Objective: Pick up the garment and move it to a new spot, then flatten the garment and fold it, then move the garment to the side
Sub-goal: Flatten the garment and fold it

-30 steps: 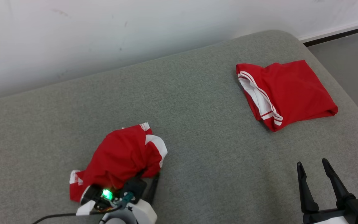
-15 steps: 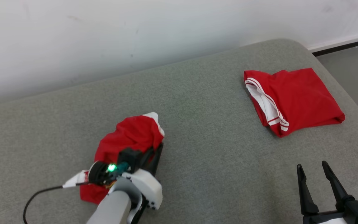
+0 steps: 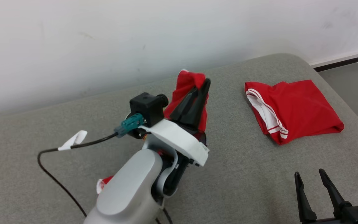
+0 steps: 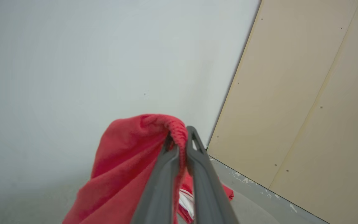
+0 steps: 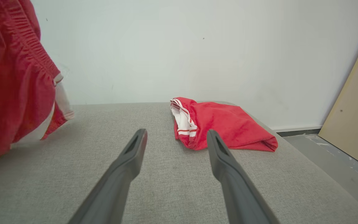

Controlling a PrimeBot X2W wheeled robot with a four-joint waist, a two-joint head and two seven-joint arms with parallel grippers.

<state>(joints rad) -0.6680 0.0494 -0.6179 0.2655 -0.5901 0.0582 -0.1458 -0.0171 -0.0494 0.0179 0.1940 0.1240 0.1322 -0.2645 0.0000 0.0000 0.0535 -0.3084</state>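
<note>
left pincer (image 3: 202, 85): clenched on a bunched fold of the red garment (image 3: 186, 83), raised above the grey bench (image 3: 244, 161), fingers pointing toward the white wall (image 3: 104, 40).
garment, location: hanging from the left pincer over the middle of the bench, to the left of the folded red garment (image 3: 294, 109) and well apart from it.
right pincer (image 3: 309, 173): released, jaws apart, holding nothing, low over the near right part of the bench.
folded red garment: lies flat near the far right corner of the bench, white-striped edge turned toward the middle.
hidden: most of the hanging cloth sits behind the left wrist and forearm in the head view; a red-and-white scrap shows beside the forearm lower down.
hard to tell: whether the lowest hem touches the bench.
left wrist view adds: cloth pinched between the two fingers at their tips, elastic band running over them; beige panel (image 4: 306, 109) beside the wall.
right wrist view adds: gathered waistband and white trim of the hanging garment at the left edge.
cable (image 3: 51, 168): black, loops from the left wrist, white tag (image 3: 73, 140) on it.
</note>
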